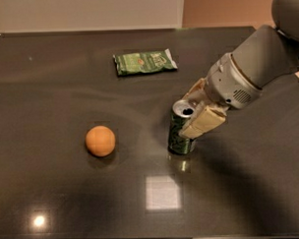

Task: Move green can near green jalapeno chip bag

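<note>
Currently: end effector (189, 116) closing around upright green can (179, 137) near its rim. Recommended handling: firm grip, low level carry toward green jalapeno chip bag (144, 61), well apart.

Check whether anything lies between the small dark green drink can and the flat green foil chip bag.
Nothing visible does: only dark table lies between the green can and the chip bag. The round orange fruit lies off that path; the gripper is at the can.

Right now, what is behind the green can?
Farther back lies the green jalapeno chip bag, apart from the green can. The gripper, against the can's upper part, hides the table just behind it.
</note>
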Controlling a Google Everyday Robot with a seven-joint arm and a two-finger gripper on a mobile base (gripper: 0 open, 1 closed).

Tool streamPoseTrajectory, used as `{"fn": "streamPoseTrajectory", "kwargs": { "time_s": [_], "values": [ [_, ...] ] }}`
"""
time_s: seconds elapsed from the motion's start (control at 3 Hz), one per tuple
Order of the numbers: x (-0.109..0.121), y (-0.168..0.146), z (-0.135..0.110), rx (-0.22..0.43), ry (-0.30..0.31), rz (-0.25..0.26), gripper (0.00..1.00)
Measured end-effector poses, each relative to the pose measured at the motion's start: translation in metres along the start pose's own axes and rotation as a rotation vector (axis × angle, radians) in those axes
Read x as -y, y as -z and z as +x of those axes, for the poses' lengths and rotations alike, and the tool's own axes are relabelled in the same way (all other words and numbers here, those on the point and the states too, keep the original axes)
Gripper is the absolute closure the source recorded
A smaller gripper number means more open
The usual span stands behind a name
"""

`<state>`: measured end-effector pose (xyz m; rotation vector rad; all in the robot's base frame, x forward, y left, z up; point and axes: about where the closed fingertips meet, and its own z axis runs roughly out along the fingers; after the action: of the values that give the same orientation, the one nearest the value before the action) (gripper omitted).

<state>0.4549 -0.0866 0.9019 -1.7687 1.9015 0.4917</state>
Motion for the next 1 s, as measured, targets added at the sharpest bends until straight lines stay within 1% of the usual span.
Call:
{"fn": "streamPoseTrajectory", "kwargs": {
  "time_s": [0.33,0.67,1.0],
  "values": [
    [0.007,0.008,-0.019,0.023,-0.004,0.016,0.87],
    [0.025,0.015,-0.037,0.018,-0.028,0.043,1.0],
    [0.051,0.013,-0.046,-0.011,-0.059,0.077,1.0]
  ]
}}
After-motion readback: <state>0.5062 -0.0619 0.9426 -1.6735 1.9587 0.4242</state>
